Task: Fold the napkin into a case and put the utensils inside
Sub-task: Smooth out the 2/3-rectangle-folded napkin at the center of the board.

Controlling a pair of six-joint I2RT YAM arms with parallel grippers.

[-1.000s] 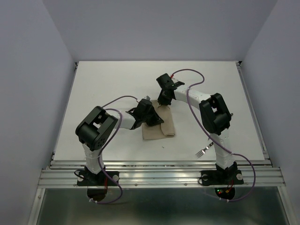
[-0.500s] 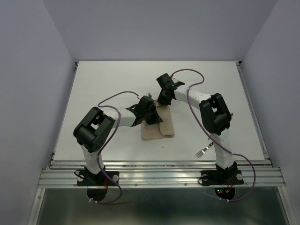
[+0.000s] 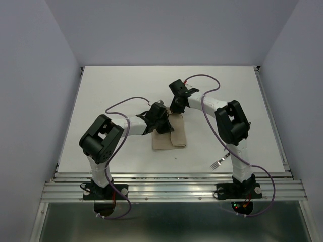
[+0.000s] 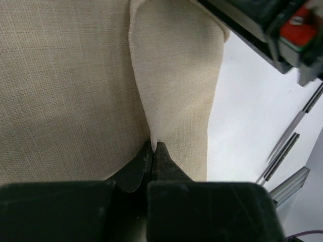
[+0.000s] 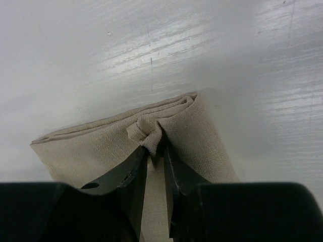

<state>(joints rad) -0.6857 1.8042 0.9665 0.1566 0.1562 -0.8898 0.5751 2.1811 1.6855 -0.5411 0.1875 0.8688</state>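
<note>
**Plain beige-tan soft cloth napkin [image 3: 170,137], folded narrow, pinched from two sides**

The napkin lies as a layered strip near the middle of the flat white desk [image 3: 116,96], between the two arms. It looks light and limp, a woven fabric that will drape and bunch rather than keep a crease. The safest hold is therefore at an edge or corner, where the layers can be pinched together.

The left end effector [image 4: 154,147] is closed on a raised flap of the cloth, its fingertips meeting at the flap's narrow tip. The right end effector [image 5: 154,145] grips a small puckered tuck at the strip's far end, with its jaws slightly apart around the fabric.

The slim silver-tined fork [image 3: 218,163] rests well apart from the napkin, beside the right arm's base. The knife cannot be made out.

The desk is smooth and faintly reflective, so the cloth will probably slide if dragged. Plain pale grey-lavender walls [image 3: 45,60] enclose it on three sides.
</note>
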